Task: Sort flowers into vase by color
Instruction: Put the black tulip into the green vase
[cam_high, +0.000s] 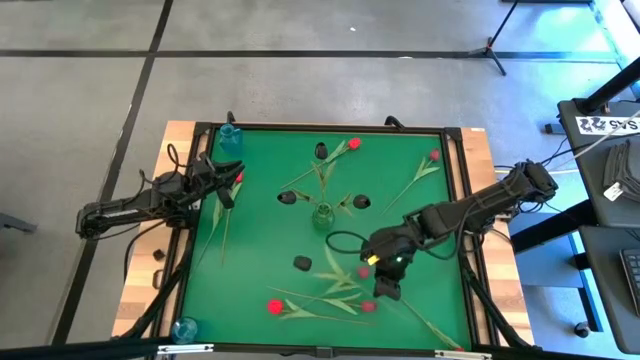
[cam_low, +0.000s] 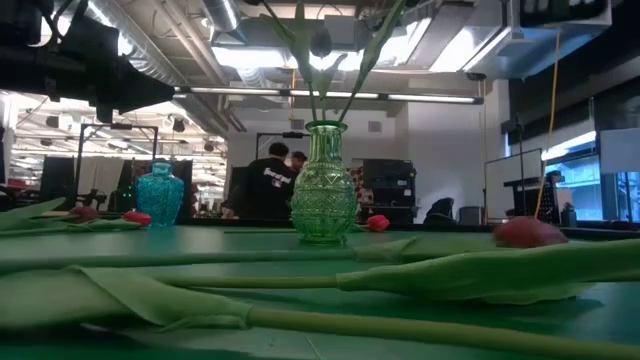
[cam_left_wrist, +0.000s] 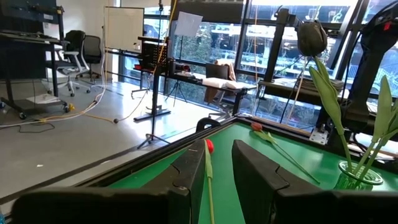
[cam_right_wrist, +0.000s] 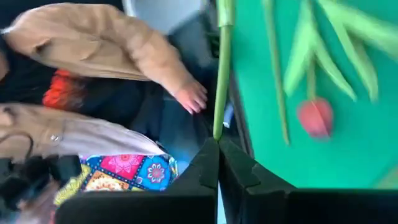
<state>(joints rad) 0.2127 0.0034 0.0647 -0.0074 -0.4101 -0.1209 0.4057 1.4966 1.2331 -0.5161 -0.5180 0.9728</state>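
Left gripper (cam_high: 229, 190) is part open and empty, a red tulip (cam_high: 238, 177) stem lying beyond its fingers, green vase (cam_high: 322, 215) lying well right; right gripper (cam_high: 385, 286) pinches shut on another stem (cam_right_wrist: 221, 74).

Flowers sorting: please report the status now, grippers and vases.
Left gripper holds nothing. Right gripper shut on a green stem. Green vase holds dark flowers. Nothing blocking seen.
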